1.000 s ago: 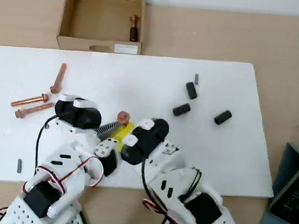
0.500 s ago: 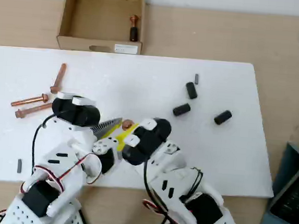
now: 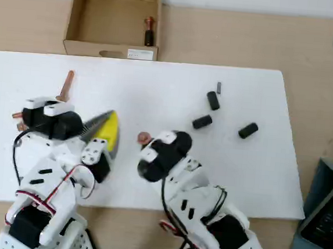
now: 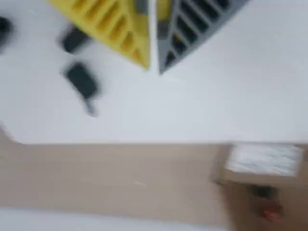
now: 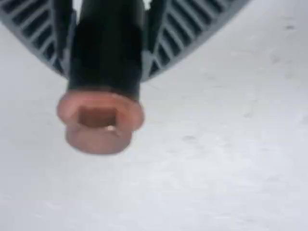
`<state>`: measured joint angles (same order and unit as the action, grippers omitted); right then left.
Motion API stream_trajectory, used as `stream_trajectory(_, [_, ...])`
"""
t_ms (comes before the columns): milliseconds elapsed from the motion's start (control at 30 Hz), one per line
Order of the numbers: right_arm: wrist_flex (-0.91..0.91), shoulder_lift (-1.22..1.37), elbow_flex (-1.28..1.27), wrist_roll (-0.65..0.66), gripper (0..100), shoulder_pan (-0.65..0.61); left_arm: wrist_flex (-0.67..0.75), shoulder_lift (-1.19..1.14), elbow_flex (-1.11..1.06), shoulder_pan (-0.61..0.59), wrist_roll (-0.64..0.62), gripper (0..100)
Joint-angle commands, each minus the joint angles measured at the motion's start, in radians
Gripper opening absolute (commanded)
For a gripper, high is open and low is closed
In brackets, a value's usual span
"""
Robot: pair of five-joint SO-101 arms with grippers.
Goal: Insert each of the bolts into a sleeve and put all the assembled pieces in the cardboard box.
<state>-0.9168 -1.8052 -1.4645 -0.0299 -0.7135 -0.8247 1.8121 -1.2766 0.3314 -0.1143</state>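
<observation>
Right wrist view: sleeved bolt (image 5: 98, 120) sits in the right gripper (image 5: 108, 72), fingers clamped on the black sleeve, copper head poking past the tips.
High view: that piece hangs near mid-frame over the white mat (image 3: 158, 83), probably gripped by the sleeve so the bolt cannot slip out.
Cardboard box (image 3: 71, 17): upper left, one finished piece (image 3: 148, 31) inside (the likely destination).
Left gripper (image 4: 153, 65): fingers nearly together, empty, left of centre.
Loose sleeves (image 3: 202, 122): right of centre.
Loose bolts (image 3: 65, 86): far left.
</observation>
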Motion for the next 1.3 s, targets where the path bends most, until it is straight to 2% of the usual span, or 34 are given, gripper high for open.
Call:
stream_trajectory(0, [0.021,-0.13,0.077,-0.003,0.9,0.082,0.002,0.005,0.025,-0.132,0.078,0])
stream_trajectory(133, [-0.017,-0.065,0.145,-0.035,0.9,0.16,0.003,0.008,-0.098,-0.308,0.126,0])
stream_trajectory(267, [-0.038,0.094,0.294,-0.087,0.9,0.214,-0.002,0.008,-0.227,-0.388,0.126,0])
stream_trajectory(533, [-0.02,0.621,0.694,-0.153,0.9,0.232,-0.002,0.008,-0.371,-0.393,0.127,0])
stream_trajectory(733, [0.167,0.986,0.917,-0.15,0.9,0.262,-0.003,0.008,-0.416,-0.393,0.123,0])
stream_trajectory(900, [0.321,1.305,1.115,-0.091,0.9,0.265,-0.006,0.001,-0.417,-0.393,0.123,0])
stream_trajectory(1033, [0.423,1.572,1.313,-0.023,0.9,0.265,-0.064,0.008,-0.417,-0.385,0.121,0])
stream_trajectory(1267, [0.493,2.017,1.721,0.092,0.9,0.263,-0.068,0.008,-0.417,-0.384,0.121,0])
